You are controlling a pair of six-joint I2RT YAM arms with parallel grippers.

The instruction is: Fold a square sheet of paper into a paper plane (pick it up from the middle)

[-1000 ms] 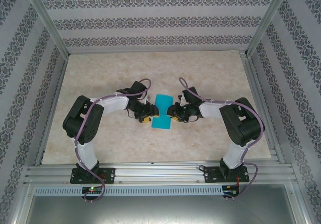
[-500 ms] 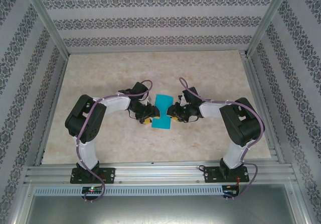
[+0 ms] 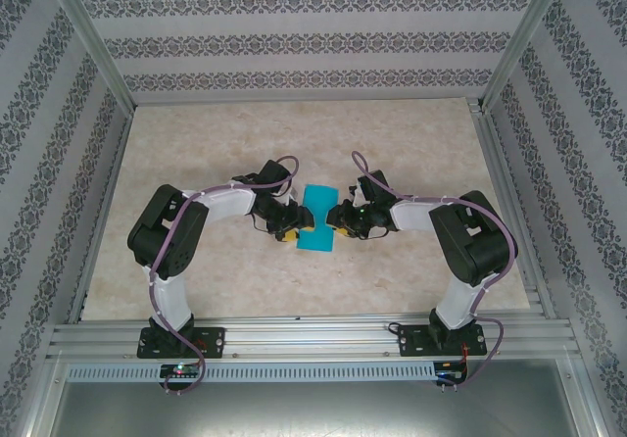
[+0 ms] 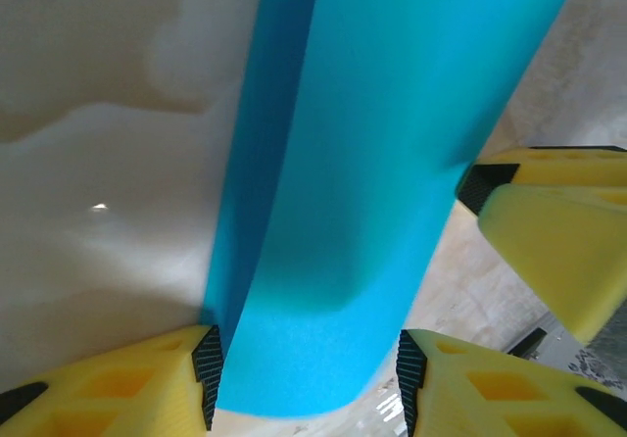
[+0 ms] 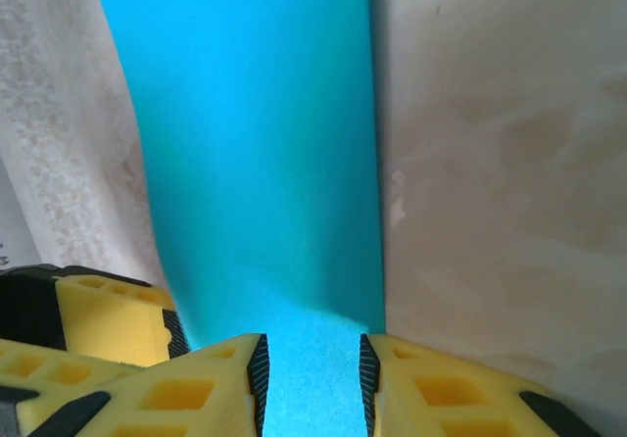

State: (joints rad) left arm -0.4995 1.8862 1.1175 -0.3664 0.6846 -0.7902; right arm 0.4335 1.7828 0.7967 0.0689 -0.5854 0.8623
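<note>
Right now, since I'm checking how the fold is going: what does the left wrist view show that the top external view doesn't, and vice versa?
Left wrist: the square sheet of paper bowed up over a shaded lower layer, black pads of the left gripper at each side of its near end. Top external: the sheet's full outline, the whole table, the patterned walls. Shared: the turquoise sheet and yellow fingers of the right gripper across it.

A beige marbled table sits between patterned walls.
</note>
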